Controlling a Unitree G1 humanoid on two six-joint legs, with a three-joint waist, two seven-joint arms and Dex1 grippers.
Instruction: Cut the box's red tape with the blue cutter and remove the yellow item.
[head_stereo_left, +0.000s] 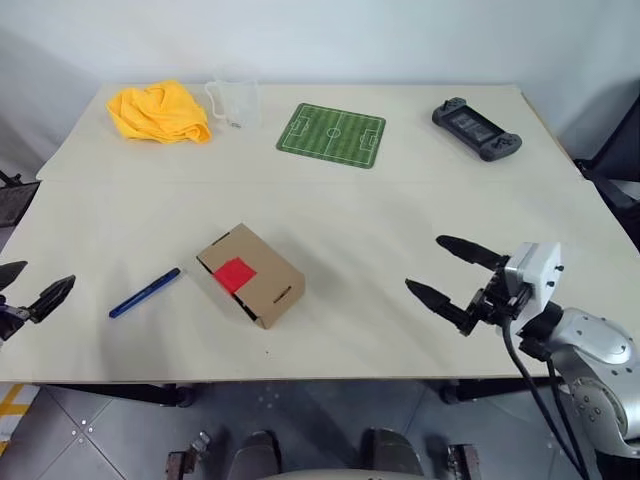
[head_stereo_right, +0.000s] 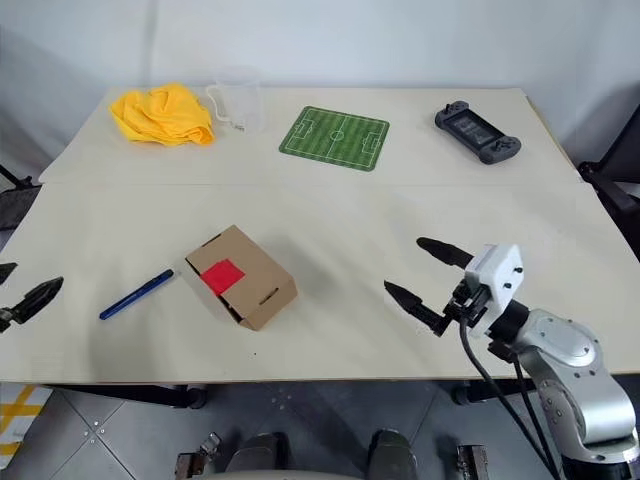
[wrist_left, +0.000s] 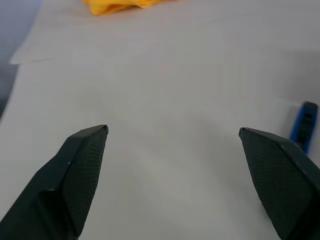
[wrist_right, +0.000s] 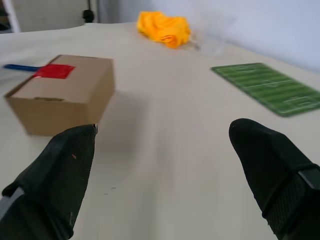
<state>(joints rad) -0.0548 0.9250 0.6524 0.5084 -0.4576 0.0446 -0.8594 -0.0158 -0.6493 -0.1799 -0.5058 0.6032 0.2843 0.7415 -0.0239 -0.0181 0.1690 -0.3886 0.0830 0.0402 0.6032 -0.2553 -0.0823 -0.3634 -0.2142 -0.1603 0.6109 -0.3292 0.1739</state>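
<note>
Both grippers hover empty over the near edge of the table (head_stereo_left: 400, 345), nothing touched. Right gripper (head_stereo_left: 450, 270) sits at near right, fingers spread wide, aimed toward the middle of the table; left gripper (head_stereo_left: 25, 287) is at the near-left edge, fingers also wide apart, pointing forward. The box (head_stereo_left: 250, 274) lies closed near table centre, slightly left, turned at an angle, well apart from both grippers. The red tape (head_stereo_left: 234, 274) is a small square on its top face, across the flap seam, intact. Slot cuts show on the box's near-right side. The blue cutter (head_stereo_left: 145, 292) lies flat on the table just left of the box, near but not touching, between the box and the left gripper; its end also shows past the left fingers in the left wrist view. Yellow item isn't visible with the box shut. Far side of the table, left to right: crumpled yellow cloth (head_stereo_left: 160, 112), clear plastic cup (head_stereo_left: 234, 101) beside it, green football-pitch mat (head_stereo_left: 332, 134), dark handheld game console (head_stereo_left: 476, 127) at far right.
</note>
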